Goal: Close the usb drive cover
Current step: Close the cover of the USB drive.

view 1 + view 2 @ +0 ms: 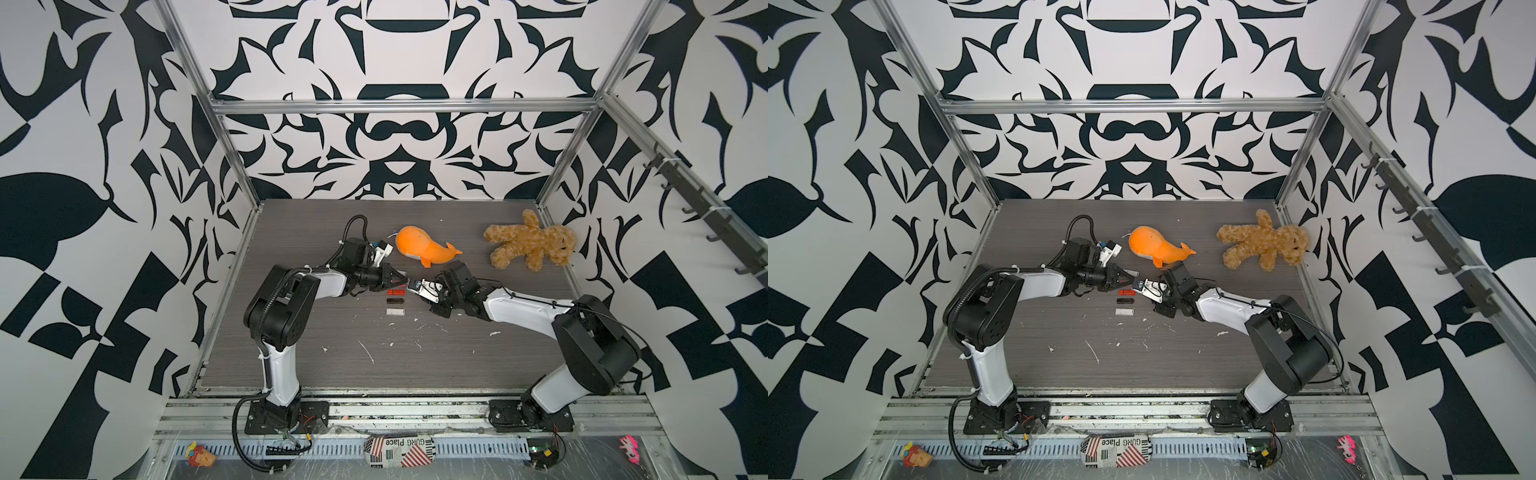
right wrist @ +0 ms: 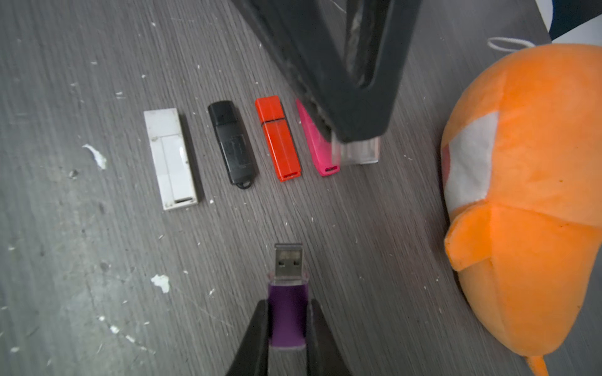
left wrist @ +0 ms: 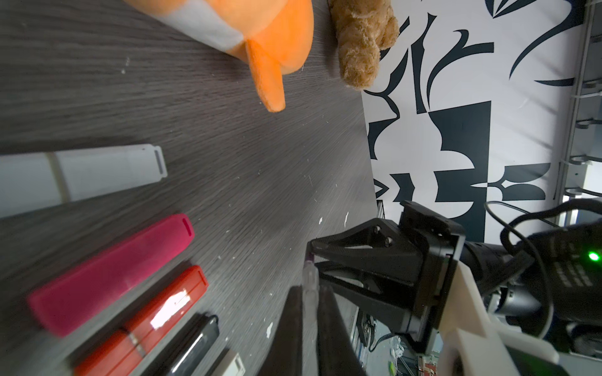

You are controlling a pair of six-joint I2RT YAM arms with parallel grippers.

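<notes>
My right gripper [image 2: 288, 306] is shut on a purple usb drive [image 2: 288, 319], whose bare metal plug [image 2: 288, 258] points toward the left gripper. The left gripper [image 3: 309, 291] is shut on a clear cover [image 3: 309, 283], whose end sticks out past the fingertips. In the right wrist view the cover [image 2: 356, 151] hangs apart from the plug, off to one side. In both top views the two grippers [image 1: 401, 279] [image 1: 412, 286] meet tip to tip above the table's middle [image 1: 1128, 276] [image 1: 1139, 284].
A row of capped drives lies on the table under the grippers: white [image 2: 171, 159], black [image 2: 232, 143], red [image 2: 278, 136] and pink [image 2: 317, 143]. An orange whale plush [image 1: 419, 249] lies just behind them, and a brown teddy bear [image 1: 528, 245] at the back right.
</notes>
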